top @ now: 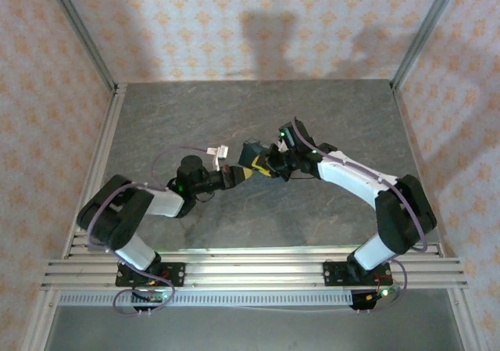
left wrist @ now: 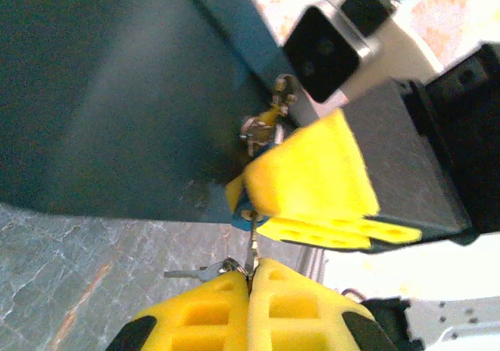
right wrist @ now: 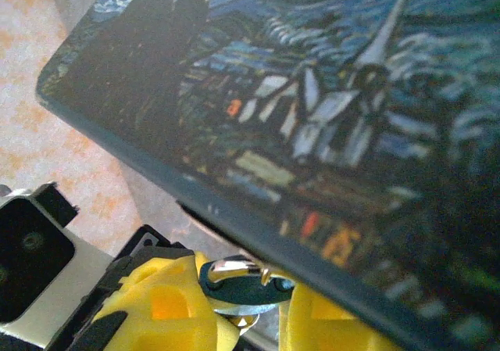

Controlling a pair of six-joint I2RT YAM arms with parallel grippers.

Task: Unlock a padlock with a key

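Top view: left gripper [top: 233,176] and right gripper [top: 269,166] meet nose to nose over the grey surface [top: 195,109], well out from both bases. Just beyond the two tips sits the painted box [top: 251,152]; touching them or only close, can't tell.

Left wrist: left gripper closed, yellow fingers [left wrist: 211,312] pressed together on the key [left wrist: 252,248], its thin shank sticking straight out ahead. The shank tip reaches a sliver of blue between the right gripper's fingers. Small brass clasp [left wrist: 264,126] on the box wall just past that.

Right wrist: right gripper clamped on the padlock [right wrist: 244,288], blue body and silvery loop squeezed between its fingers, directly under the box's lower edge
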